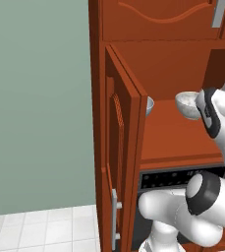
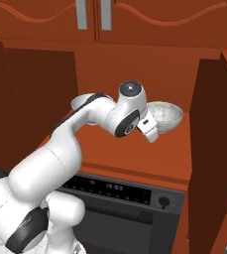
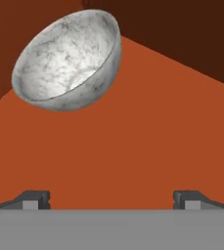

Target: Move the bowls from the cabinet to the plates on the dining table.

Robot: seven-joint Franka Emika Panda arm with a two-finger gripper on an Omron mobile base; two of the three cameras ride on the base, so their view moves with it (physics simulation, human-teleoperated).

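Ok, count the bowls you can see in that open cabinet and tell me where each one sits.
2. The grey speckled bowl sits on the cabinet shelf just ahead of the open gripper. The second bowl sits further left, mostly hidden by the cabinet door and the arm.

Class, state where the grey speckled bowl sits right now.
The grey speckled bowl sits on the open cabinet's shelf, right of the other bowl, just ahead of the open gripper.

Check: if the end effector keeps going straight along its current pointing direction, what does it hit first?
Probably the cabinet shelf floor, which lies dead ahead of the open end effector. The grey speckled bowl sits off that line to one side; depth is hard to judge.
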